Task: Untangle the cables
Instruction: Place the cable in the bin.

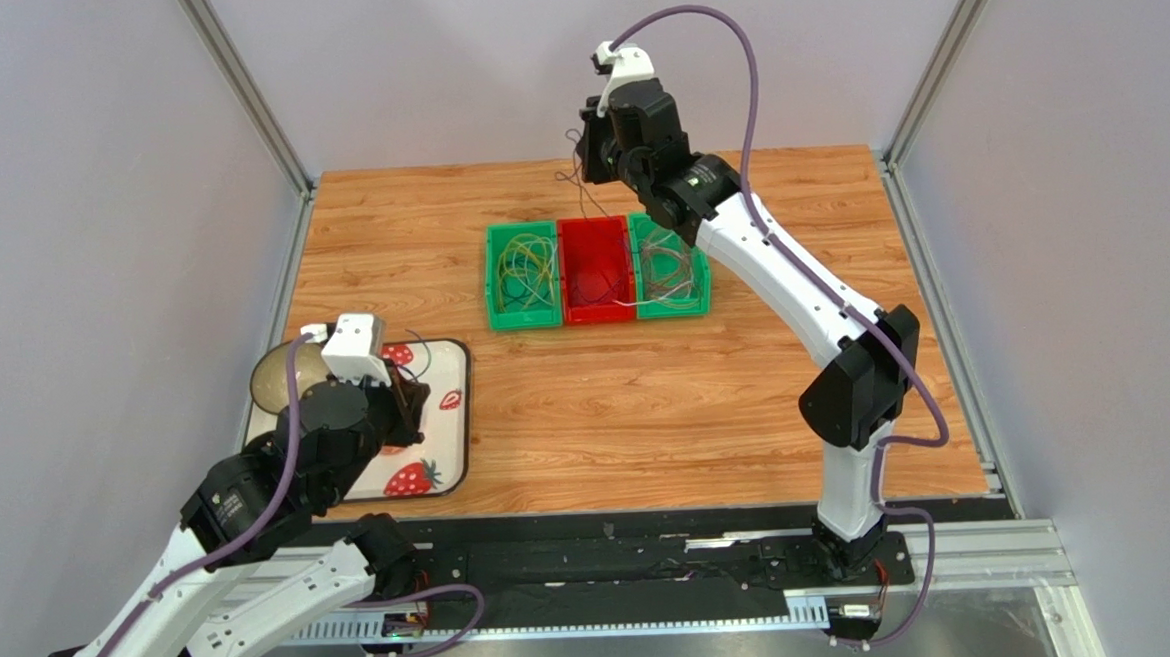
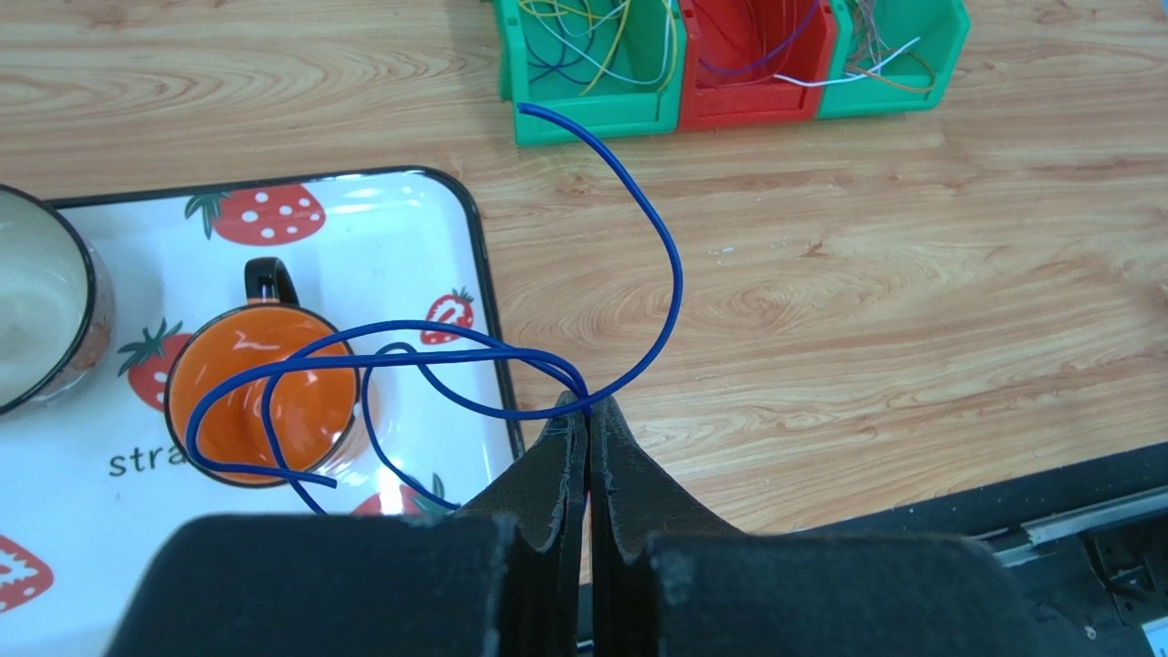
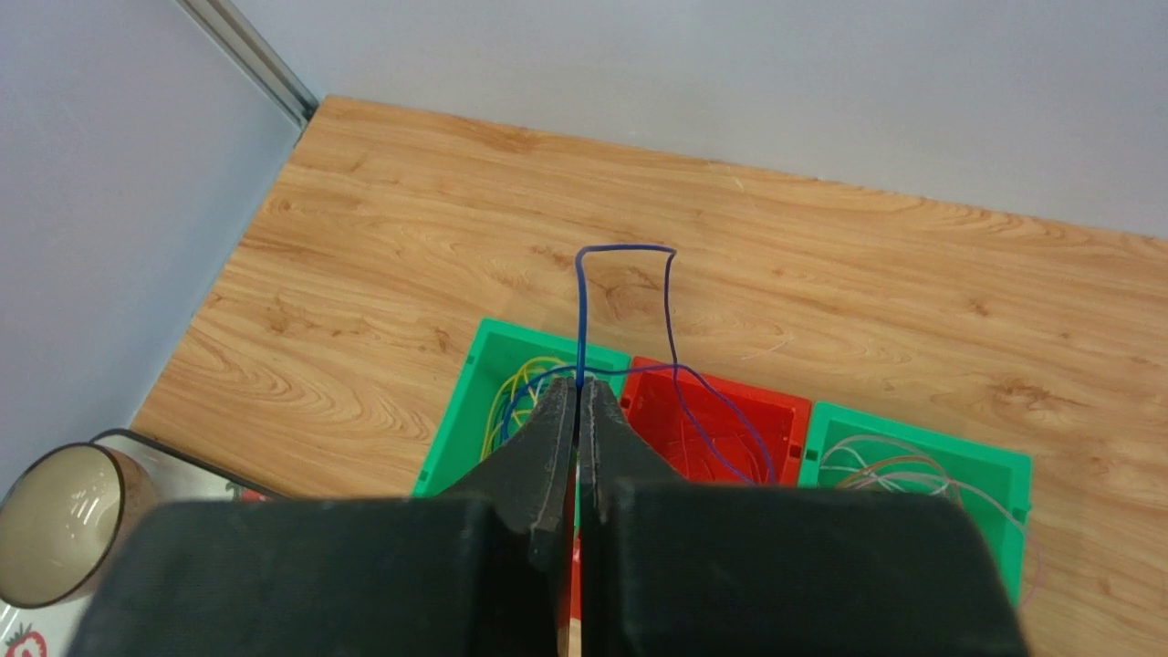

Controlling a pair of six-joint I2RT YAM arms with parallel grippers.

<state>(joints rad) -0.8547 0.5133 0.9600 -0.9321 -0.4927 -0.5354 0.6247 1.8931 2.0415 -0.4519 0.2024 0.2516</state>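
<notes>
Wood desk [image 1: 626, 417] fills the top view, with walls round it. Right arm [image 1: 784, 273] reaches to upper centre, above three bins in a row at frame centre, touching side by side: left green bin [image 1: 525, 321], red bin [image 1: 600, 316], right green bin [image 1: 676, 307]. Strawberry tray [image 1: 455, 369] sits at lower left of the desk with the left arm [image 1: 243, 572] over it. On the tray there is a bowl [image 1: 278, 382] at its upper left and an orange mug [image 2: 315, 411] just beside the bowl. Cables [image 1: 525, 269]: yellow and green loops in the left green bin, dark ones in the red bin, pale and reddish ones in the right green bin, and a white one crossing from the red bin into the right green bin. Left tool [image 2: 587, 418] is fully closed, tips pinching a blue cable [image 2: 672, 274]. Its loops show across the mug and the tray edge, and one strand arcs to upper centre of the wrist view, ending in front of the left green bin. Right tool [image 3: 577, 397] is fully closed, pinching another blue cable [image 3: 581, 301]. This one rises from the tips, bends square at frame centre and drops back into the red bin.
</notes>
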